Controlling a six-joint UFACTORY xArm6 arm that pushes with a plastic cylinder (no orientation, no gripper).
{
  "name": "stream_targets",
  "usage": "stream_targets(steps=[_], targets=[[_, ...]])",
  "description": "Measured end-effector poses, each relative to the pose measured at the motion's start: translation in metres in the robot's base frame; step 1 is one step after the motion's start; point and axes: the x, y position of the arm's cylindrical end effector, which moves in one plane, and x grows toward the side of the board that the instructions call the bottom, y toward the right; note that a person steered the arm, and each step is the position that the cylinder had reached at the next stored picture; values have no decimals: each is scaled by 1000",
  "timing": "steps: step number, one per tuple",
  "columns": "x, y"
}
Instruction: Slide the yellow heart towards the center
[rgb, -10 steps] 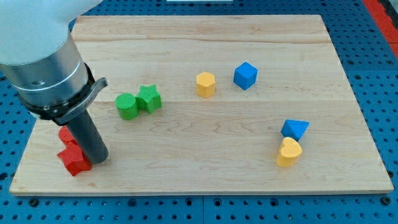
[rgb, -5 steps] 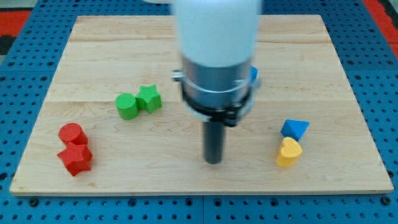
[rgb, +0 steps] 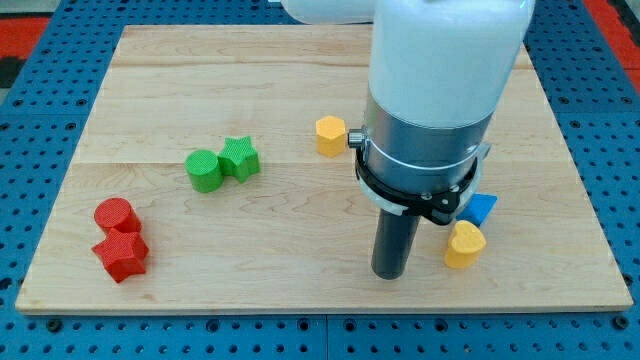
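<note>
The yellow heart (rgb: 464, 245) lies near the view's bottom right on the wooden board (rgb: 250, 220). A blue triangle block (rgb: 483, 208) touches it from above and is partly hidden by the arm. My tip (rgb: 389, 273) rests on the board just left of the yellow heart, a short gap apart from it. The arm's wide grey and white body covers the board above the tip.
A yellow hexagon block (rgb: 330, 135) lies above centre. A green cylinder (rgb: 204, 170) and a green star (rgb: 240, 158) touch at left of centre. A red cylinder (rgb: 114, 216) and a red star (rgb: 123, 255) sit at the bottom left. The blue cube is hidden behind the arm.
My tip has moved right across the board, from beside the red blocks, through the centre, to just left of the yellow heart. No block has moved.
</note>
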Motion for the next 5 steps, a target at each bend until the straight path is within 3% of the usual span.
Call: stream_targets(steps=[2,5], targets=[[36,14],[23,106]])
